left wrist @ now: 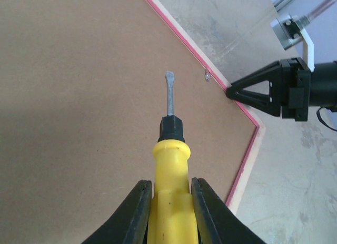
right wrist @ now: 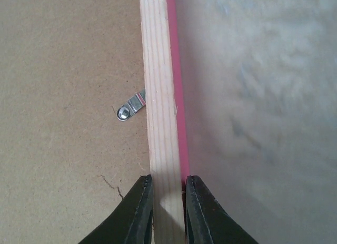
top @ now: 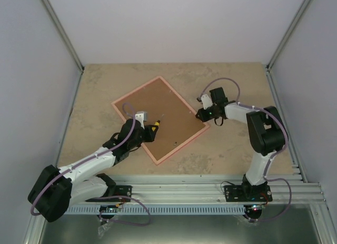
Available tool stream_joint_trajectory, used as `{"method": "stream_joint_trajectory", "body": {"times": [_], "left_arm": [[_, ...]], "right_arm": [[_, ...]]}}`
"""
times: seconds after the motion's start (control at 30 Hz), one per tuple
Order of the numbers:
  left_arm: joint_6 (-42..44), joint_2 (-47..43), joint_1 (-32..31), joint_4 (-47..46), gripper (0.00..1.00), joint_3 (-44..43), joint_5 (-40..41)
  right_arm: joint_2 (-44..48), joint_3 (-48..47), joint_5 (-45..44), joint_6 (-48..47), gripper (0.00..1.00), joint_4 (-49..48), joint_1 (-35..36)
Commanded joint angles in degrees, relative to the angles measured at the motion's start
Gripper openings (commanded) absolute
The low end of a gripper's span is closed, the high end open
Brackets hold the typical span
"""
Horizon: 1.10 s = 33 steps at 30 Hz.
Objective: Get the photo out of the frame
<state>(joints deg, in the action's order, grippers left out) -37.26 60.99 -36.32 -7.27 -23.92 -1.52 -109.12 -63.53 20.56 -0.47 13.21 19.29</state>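
The pink frame (top: 184,145) lies face down on the table, its brown backing board (top: 163,104) up. The photo is hidden beneath the board. My left gripper (top: 143,129) is shut on a yellow-handled flat screwdriver (top: 154,126). In the left wrist view the left gripper (left wrist: 171,187) holds the screwdriver (left wrist: 171,160) with its blade over the board, short of a metal tab (left wrist: 207,74) by the frame's rim (left wrist: 253,165). My right gripper (top: 201,115) is shut on the frame's right corner edge. The right wrist view shows the right gripper (right wrist: 167,182) clamping the wooden rim (right wrist: 158,97), with a metal tab (right wrist: 130,106) just ahead.
The frame sits at an angle in the middle of the beige tabletop (top: 237,149). White walls enclose the table at the back and both sides. An aluminium rail (top: 210,189) runs along the near edge by the arm bases.
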Motion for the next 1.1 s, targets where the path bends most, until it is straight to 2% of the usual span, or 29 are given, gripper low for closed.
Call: {"method": "stream_joint_trajectory", "body": {"times": [0.0,0.27,0.5,0.67,0.8,1.07], "left_arm": [[0.5,-0.4,0.3,-2.0,0.0,-1.4,-2.3],[-0.6,3.0,-0.4,-3.3,0.0,-2.5,-6.7],[-1.4,5.5,-4.3,-3.4,0.0,-4.1,-4.5],[-2.1,7.6,-6.6,-3.6,0.0,-5.1,-3.5],[-2.4,9.5,-8.0,-3.7,0.0,-5.5,-2.8],[-2.9,11.2,-8.2,-3.8,0.0,-5.1,-2.8]], "right_arm": [[6.7,7.5,-4.8,7.9,0.03,-2.2,-0.2],[18.0,20.3,-7.6,17.6,0.01,-5.1,4.0],[25.7,27.9,-10.4,27.6,0.01,-8.2,10.0],[26.7,30.4,-13.0,34.3,0.01,-10.3,15.9],[26.5,32.6,-15.3,40.4,0.01,-15.7,20.3],[23.3,30.2,-20.8,47.1,0.01,-19.7,23.0]]}}
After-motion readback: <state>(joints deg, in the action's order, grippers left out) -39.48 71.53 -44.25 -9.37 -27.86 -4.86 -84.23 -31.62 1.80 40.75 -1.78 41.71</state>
